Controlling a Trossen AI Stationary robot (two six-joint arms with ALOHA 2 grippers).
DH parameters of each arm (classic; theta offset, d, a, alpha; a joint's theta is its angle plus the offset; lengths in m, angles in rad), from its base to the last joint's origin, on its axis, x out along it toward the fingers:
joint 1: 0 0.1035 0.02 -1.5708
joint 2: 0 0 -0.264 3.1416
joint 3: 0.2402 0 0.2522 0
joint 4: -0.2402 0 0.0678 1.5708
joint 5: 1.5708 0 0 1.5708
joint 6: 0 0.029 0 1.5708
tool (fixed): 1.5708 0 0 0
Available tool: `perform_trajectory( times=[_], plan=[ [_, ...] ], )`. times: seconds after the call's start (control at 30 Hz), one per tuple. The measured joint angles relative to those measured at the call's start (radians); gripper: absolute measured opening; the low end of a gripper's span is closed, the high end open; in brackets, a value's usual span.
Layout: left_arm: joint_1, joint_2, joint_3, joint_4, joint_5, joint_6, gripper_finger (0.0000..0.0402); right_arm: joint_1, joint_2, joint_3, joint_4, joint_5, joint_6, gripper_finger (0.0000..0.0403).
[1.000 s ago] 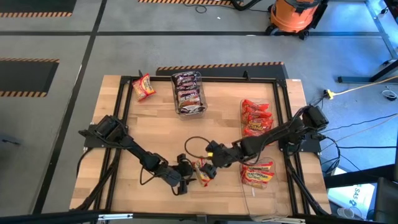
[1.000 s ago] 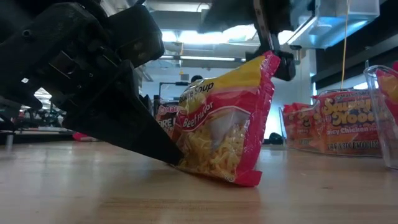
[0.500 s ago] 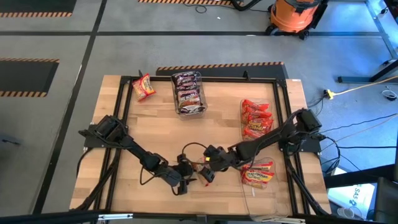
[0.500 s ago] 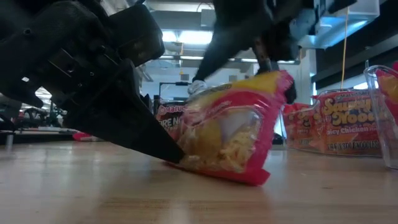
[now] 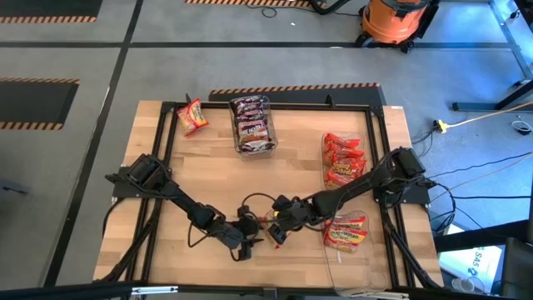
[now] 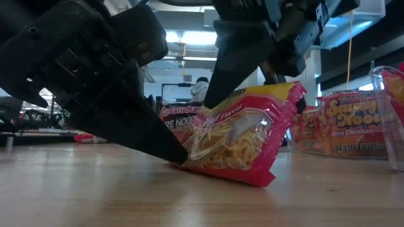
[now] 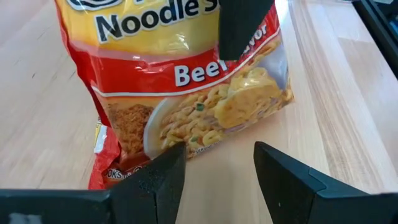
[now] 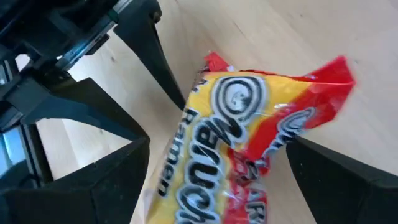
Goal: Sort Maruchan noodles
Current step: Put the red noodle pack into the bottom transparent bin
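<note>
One yellow-and-red Maruchan beef noodle packet [image 6: 237, 142] stands tilted on the near middle of the table, mostly covered by both grippers in the high view [image 5: 268, 222]. My left gripper [image 7: 214, 168] lies low on the table at the packet's left side, open. My right gripper [image 8: 217, 149] comes down over the packet's top, open around it. Other noodle packets lie in clear bins and on the far left of the table. My left gripper touches the packet's lower edge [image 7: 186, 152] with the tip of one finger [image 6: 170, 154], slanting down to the table from the left; its other finger stands free. My right gripper straddles the packet's upper part from above, slanting down. One finger [image 6: 230, 63] lies on the printed face [image 7: 205, 71], the other [image 6: 295, 94] behind the far edge. The packet leans tilted, its bottom seam [image 6: 252, 180] on the table.
A clear bin of dark packets [image 5: 252, 125] stands at the far middle. A loose yellow-red packet [image 5: 192, 116] lies far left. Red packets [image 5: 343, 158] and yellow-red packets [image 5: 344, 232] fill bins on the right, whose clear wall [image 6: 388, 113] is close by.
My right gripper has moved down, from near the packet's top corner to standing over its top with one finger across the face. The packet has tipped lower and crumpled, its bottom staying on the table against the still left finger.
</note>
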Motion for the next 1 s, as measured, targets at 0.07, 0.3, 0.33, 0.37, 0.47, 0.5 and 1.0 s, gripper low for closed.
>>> perform_trajectory(
  times=[0.07,0.3,0.33,0.37,0.47,0.5,1.0],
  plan=[
    [0.0,0.0,0.0,0.0,-0.002,0.0,0.0185,0.0,0.018,0.001,0.019,-0.029,0.021,0.0358],
    [0.0,0.0,0.0,0.015,-0.006,0.001,0.0185,0.0,0.062,-0.001,0.056,-0.102,0.046,0.0349],
    [0.0,0.0,0.0,0.017,-0.005,0.0,0.0185,0.0,0.065,-0.001,0.056,-0.101,0.046,0.0341],
    [0.0,0.0,0.0,0.018,-0.006,0.001,0.0185,0.0,0.066,-0.001,0.058,-0.097,0.046,0.0329],
    [0.0,0.0,0.0,0.018,-0.007,0.004,0.0185,0.0,0.066,-0.001,0.069,-0.084,0.046,0.0281],
    [0.0,0.0,0.0,0.017,-0.007,0.006,0.0185,0.0,0.066,-0.001,0.075,-0.084,0.045,0.0262],
    [-0.011,-0.198,0.0,-0.323,0.179,0.011,0.0185,0.009,0.001,0.032,0.04,-0.135,-0.168,0.0163]
  ],
)
